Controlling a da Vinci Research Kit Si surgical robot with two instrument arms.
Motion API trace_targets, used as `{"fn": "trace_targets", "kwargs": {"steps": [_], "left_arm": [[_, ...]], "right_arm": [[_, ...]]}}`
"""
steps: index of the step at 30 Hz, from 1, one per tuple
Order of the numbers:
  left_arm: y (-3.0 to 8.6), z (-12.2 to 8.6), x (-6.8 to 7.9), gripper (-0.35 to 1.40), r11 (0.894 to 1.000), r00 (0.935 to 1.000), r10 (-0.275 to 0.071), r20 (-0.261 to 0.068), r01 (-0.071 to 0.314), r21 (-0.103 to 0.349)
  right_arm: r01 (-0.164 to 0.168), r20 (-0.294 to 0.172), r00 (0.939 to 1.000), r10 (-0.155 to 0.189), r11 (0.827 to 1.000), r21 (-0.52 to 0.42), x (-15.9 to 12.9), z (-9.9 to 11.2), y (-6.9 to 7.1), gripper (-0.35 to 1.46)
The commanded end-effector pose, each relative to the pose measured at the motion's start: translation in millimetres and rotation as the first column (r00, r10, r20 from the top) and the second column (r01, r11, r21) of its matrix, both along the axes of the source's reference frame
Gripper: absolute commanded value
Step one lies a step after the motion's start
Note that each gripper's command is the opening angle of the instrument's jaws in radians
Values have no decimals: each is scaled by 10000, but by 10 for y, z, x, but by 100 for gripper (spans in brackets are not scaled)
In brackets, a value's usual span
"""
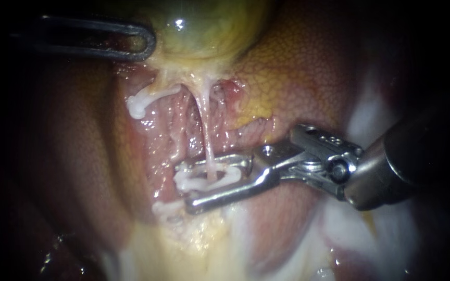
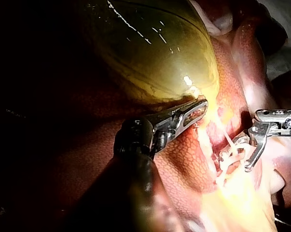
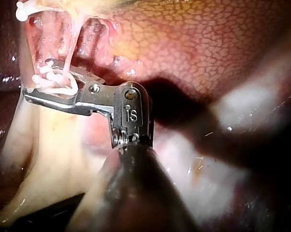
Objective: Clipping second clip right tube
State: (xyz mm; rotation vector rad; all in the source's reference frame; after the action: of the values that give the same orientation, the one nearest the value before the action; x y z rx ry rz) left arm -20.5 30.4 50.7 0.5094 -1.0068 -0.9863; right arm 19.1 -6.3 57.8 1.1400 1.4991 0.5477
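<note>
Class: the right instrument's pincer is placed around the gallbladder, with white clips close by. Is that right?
No. The right instrument's pincer straddles the thin tube below the gallbladder, not the gallbladder itself; white clips do lie close by. The endoscope view shows it.

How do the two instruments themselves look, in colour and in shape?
The left instrument has a black round shaft and a slim tip with a long slot. The right instrument is bright silver: two long thin jaws, a hinged wrist with a round pin and stamped marks, on a dark grey shaft.
</note>
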Motion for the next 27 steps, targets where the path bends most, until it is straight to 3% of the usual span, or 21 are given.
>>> {"fn": "trace_targets", "kwargs": {"steps": [1, 8, 22, 27], "left_arm": [[0, 0, 0, -35, 10000, 10000, 0, -1, 0, -1], [0, 0, 0, -35, 10000, 10000, 0, -1, 0, -1], [0, 0, 1, -35, 10000, 10000, 3, 1, -3, -1], [0, 0, 1, -35, 10000, 10000, 3, 1, -3, -1]], "right_arm": [[-8, 23, 10000, 8, 10000, 8, 0, -3, 0, 43], [-258, 158, 9995, 255, 9996, 129, 1, -17, 3, 41], [-426, 253, 9988, 421, 9989, 179, 2, -19, 5, 33], [-539, 324, 9981, 532, 9983, 215, 1, -22, 7, 23]]}}
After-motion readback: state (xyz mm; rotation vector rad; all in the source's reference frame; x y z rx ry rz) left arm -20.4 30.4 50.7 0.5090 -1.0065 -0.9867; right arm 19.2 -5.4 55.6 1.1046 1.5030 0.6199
